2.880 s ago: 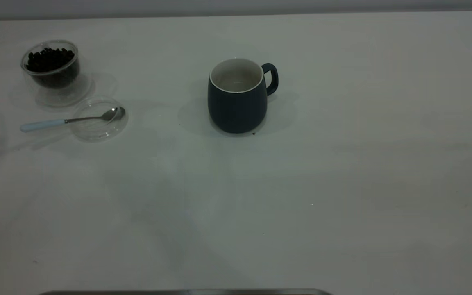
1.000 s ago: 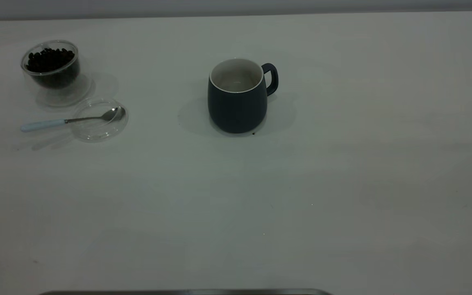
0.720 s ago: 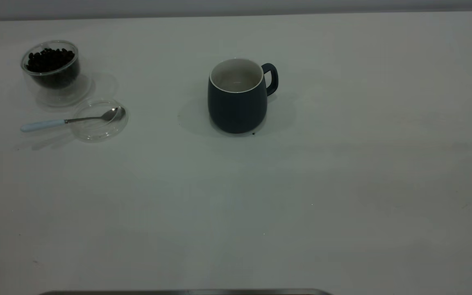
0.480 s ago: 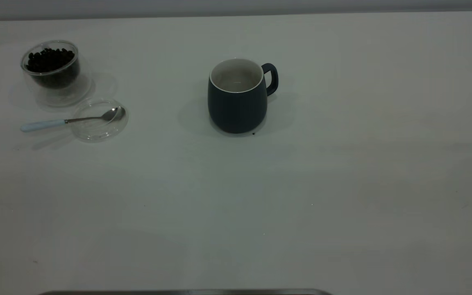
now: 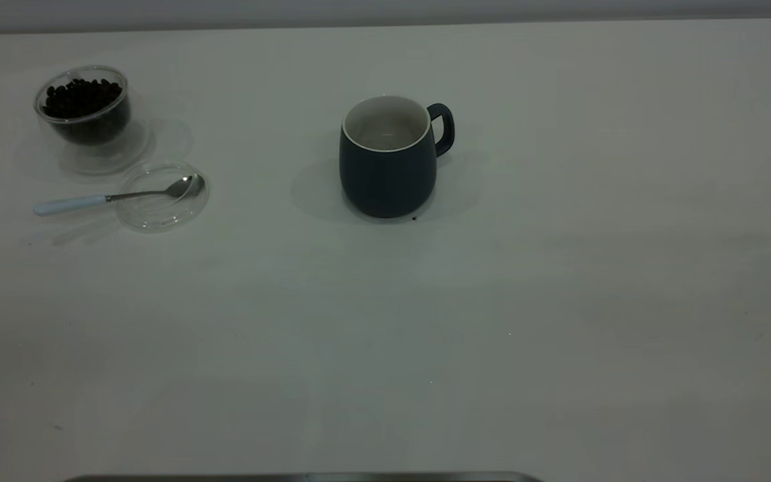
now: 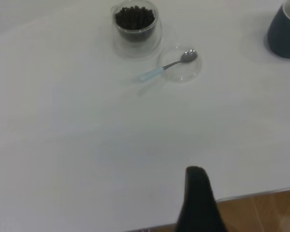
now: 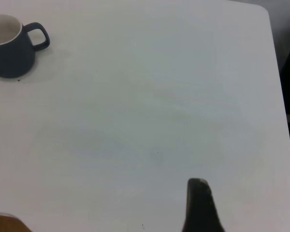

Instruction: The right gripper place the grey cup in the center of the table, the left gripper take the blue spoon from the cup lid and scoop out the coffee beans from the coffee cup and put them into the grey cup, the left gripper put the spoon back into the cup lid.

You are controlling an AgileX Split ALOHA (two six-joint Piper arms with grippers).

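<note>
A grey wall strip (image 5: 385,10) is seen at 12 o'clock in the exterior view, and a dark curved bar (image 5: 305,477) at 6 o'clock. Brown wood flooring (image 6: 261,212) is shown beyond the table (image 6: 87,145) in the left wrist view.

- Grey cup (image 5: 389,171): dark blue-grey outside, white inside, thin white rim.
- Coffee cup (image 5: 84,110): clear glass.
- Coffee beans (image 5: 82,96): dark brown, nearly black.
- Cup lid (image 5: 161,213): transparent, colourless.
- Blue spoon (image 5: 71,204): pale light-blue handle, shiny silver bowl.
- Table (image 5: 559,301): plain white, few tiny dark specks.
</note>
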